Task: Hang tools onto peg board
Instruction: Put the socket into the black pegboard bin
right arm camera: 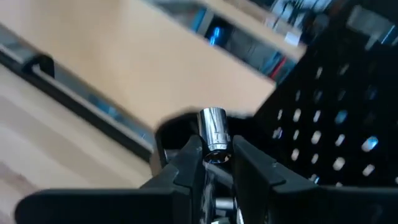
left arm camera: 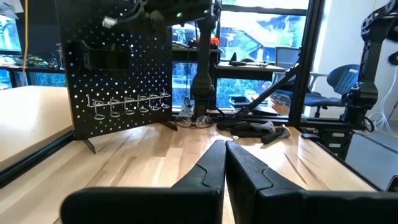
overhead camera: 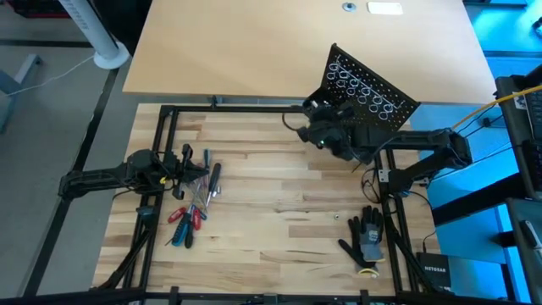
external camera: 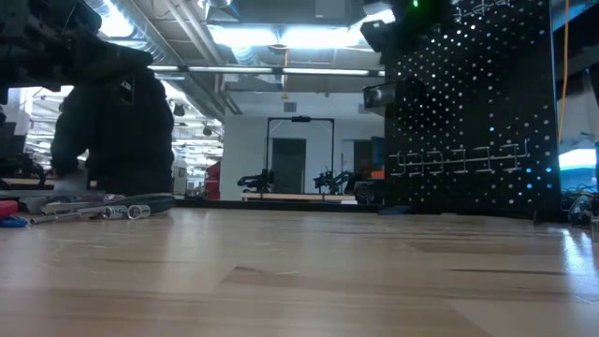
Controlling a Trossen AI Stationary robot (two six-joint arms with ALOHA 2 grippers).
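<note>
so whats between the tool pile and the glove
Mostly bare tabletop: the high view shows just a small light-grey item between the tools on the left and the glove on the right.

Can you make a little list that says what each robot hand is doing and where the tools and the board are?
left gripper: shut, empty, held above the tool pile
right gripper: shut on a silver bit, up at the peg board
peg board: black, standing at the table's far right side
board rings: look empty
tools: pile on the table's left side, red, blue and black handles
glove: lying flat at the near right
</note>
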